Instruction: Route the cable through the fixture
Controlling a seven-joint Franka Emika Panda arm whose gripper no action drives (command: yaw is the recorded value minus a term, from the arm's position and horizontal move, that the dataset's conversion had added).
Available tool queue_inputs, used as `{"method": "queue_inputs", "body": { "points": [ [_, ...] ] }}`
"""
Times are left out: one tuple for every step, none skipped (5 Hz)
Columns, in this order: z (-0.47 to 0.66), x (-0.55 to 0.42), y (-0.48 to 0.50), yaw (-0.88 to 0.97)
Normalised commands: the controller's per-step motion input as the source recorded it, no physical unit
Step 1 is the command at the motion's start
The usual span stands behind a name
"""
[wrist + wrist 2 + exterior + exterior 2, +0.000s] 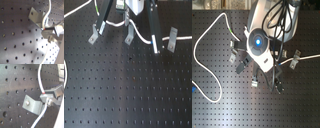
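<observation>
Beside a bracket (33,105), the cable (40,82) is seen pinched in the closed hand (46,97); its blue band is visible.

no readable text, labels, numbers or signs anywhere

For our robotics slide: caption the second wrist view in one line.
Gripper pinching the white cable just above a metal bracket bolted to the perforated board.
</observation>
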Motion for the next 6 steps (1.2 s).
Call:
{"method": "queue_inputs", "body": {
  "points": [
    [0.09,-0.305,0.131,-0.08],
    [0.25,-0.197,0.243,0.00],
    [0.11,0.129,0.112,0.00],
    [0.06,-0.023,0.029,0.00],
    [0.03,0.023,0.019,-0.04],
    [0.34,-0.079,0.092,-0.07]
  ]
}}
